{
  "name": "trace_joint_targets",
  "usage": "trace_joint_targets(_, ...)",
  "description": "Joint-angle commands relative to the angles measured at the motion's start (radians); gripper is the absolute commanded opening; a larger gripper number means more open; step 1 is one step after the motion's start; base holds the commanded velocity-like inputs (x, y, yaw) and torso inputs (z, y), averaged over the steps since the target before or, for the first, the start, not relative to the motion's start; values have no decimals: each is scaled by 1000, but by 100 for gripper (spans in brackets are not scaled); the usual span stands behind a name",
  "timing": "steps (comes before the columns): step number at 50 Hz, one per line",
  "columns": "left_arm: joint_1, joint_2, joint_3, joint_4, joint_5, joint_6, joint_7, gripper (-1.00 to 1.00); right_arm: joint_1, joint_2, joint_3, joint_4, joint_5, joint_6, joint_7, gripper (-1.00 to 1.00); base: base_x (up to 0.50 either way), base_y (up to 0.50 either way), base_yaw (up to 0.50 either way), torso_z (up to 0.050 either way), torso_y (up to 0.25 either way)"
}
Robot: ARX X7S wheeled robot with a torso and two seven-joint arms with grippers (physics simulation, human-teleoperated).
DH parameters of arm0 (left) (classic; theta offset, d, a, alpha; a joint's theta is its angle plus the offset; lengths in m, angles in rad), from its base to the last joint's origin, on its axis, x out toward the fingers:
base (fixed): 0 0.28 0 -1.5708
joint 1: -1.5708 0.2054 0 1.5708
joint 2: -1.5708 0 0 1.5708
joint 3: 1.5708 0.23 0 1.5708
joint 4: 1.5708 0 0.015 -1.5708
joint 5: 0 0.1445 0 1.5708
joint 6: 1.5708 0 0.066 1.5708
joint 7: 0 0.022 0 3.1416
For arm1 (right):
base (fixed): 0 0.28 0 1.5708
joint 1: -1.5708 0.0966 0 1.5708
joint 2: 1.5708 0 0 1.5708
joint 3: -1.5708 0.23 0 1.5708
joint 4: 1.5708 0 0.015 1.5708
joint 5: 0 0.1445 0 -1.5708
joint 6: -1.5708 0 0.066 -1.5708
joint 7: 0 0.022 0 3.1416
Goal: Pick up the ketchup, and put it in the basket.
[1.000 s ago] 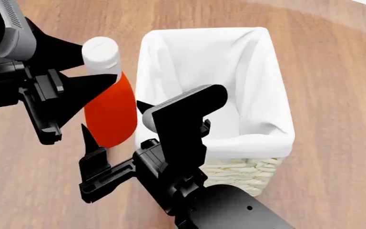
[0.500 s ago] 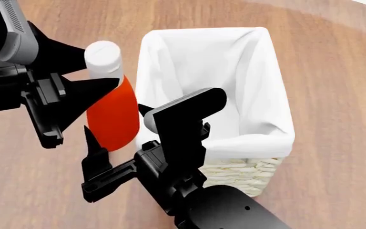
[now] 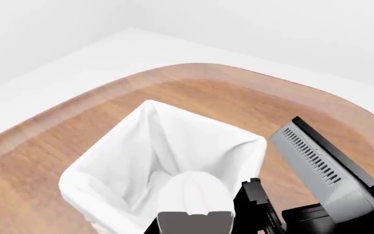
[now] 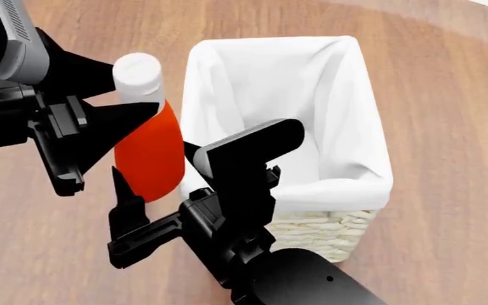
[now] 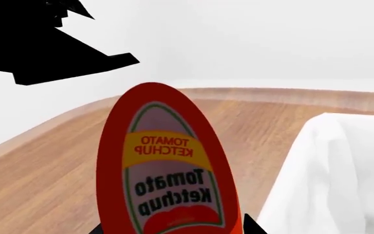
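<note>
Wooden table (bearing basket)

head – high, downward | wrists – low, close | shared – basket

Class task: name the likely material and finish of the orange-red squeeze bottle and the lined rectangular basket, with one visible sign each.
Orange-red ketchup bottle: probably smooth, slightly glossy plastic, judging by its even sheen and white cap. Rectangular basket: woven cream wicker, showing braided strands, with a matte white cloth liner that creases.
</note>
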Motion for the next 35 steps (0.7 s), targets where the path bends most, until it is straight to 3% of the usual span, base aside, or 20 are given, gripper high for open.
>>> trace_joint_targets(1, 1, 22, -47, -19, -22, 76, 30, -100, 11, -20, 30, 2, -24, -13, -37, -100, 0, 0, 0, 0, 0)
trace_joint_targets(20, 7, 20, -41, -4, -23, 87, 38, -100, 20, -15, 37, -9, -9, -11, -29, -100, 0, 0, 0, 0, 1)
trace_joint_targets(21, 10, 17, -43, 9, -30, 82, 34, 100, 20, -14, 38, -7, -8, -12, -29, -100, 0, 0, 0, 0, 0)
trace_joint_targets(35, 9, 5, -51, 9, -36, 81, 25, 100, 39, 0, 54, -16, 5, -5, -17, -100, 0, 0, 0, 0, 0)
